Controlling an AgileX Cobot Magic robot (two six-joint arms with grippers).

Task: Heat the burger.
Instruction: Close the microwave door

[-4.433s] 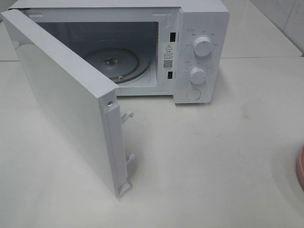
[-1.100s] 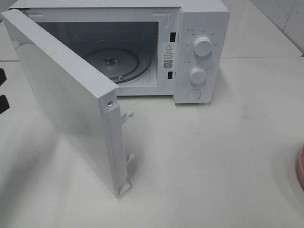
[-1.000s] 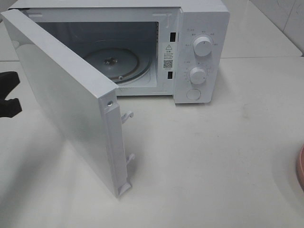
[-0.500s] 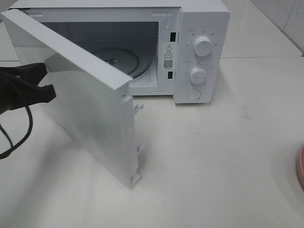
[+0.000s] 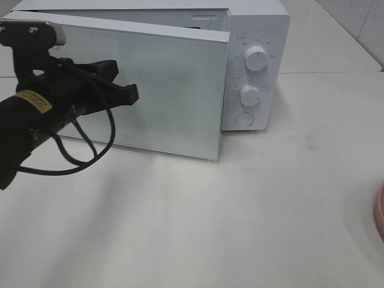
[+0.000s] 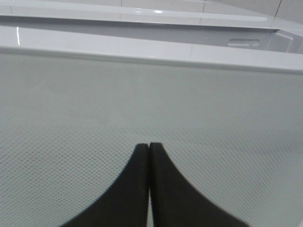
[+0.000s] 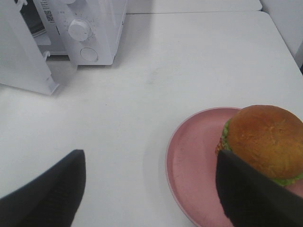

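Left gripper (image 5: 131,94) has pushed microwave door (image 5: 174,90) nearly closed

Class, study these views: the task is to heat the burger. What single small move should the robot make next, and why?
Probably the left gripper, shut and pressing the microwave door, should stop and swing that door back open. The door is almost closed, yet the burger sits outside on the pink plate, with the open right gripper hovering by it.

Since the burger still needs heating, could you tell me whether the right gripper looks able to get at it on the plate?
Probably yes: the right gripper stands open over the table, the burger sits uncovered on the pink plate, nothing between.
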